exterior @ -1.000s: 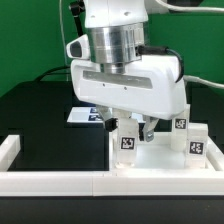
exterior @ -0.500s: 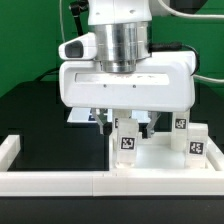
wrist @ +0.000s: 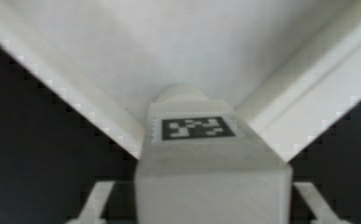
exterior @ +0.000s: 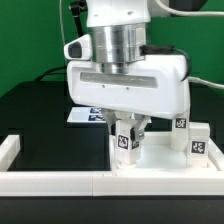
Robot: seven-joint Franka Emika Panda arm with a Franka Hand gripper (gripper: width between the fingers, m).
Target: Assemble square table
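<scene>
Nearest, behind the low white border wall [exterior: 60, 180], the gripper [exterior: 126, 128] has its fingers clamped on an upright tagged leg block [exterior: 125, 141] standing on the square table slab [exterior: 160, 158]. I judge this the leg-fitting step; next it needs turning or seating squarely. Two more legs [exterior: 197, 142] stand at the exterior view's right, the marker board [exterior: 78, 116] on the black table [exterior: 40, 110] beyond.

**Arm upright, gripper pointing down**

The Panda arm hangs vertical, wrist flange above the wide white hand. The gripper [exterior: 125, 128] points straight down, its fingers [exterior: 139, 126] set a little apart, low near the surface.
</scene>
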